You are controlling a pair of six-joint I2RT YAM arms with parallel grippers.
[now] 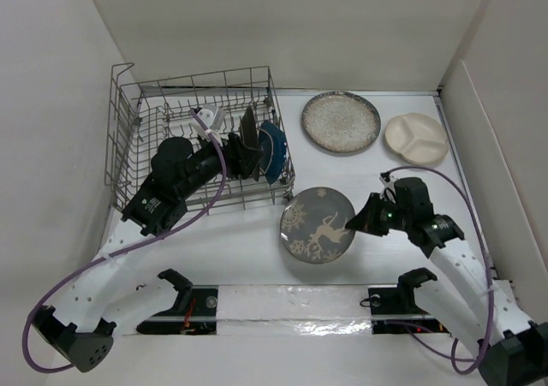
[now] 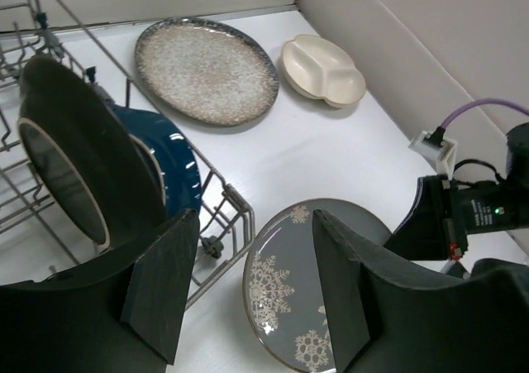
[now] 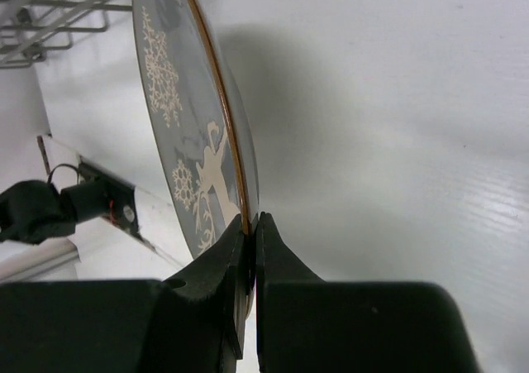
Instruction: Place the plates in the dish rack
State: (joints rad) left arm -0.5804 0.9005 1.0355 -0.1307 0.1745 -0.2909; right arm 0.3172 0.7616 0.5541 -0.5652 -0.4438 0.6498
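My right gripper [image 3: 252, 220] is shut on the right rim of the grey plate with a white snowflake and deer pattern [image 1: 317, 225], holding it tilted above the table in front of the dish rack [image 1: 120, 129]. The grey plate also shows in the right wrist view [image 3: 178, 100] and in the left wrist view [image 2: 285, 265]. My left gripper [image 2: 254, 224] is open and empty over the rack's right end [image 2: 235, 203]. In the rack stand a dark-backed plate [image 2: 66, 166] and the teal-blue plate [image 2: 169, 162]. The speckled beige plate [image 1: 341, 121] and the cream divided plate [image 1: 416, 137] lie flat at the back right.
White walls close off the table on the left, back and right [image 1: 479, 121]. The arm bases and a white rail [image 1: 291, 305] run along the near edge. The left arm's purple cable [image 1: 214, 189] hangs over the rack's front.
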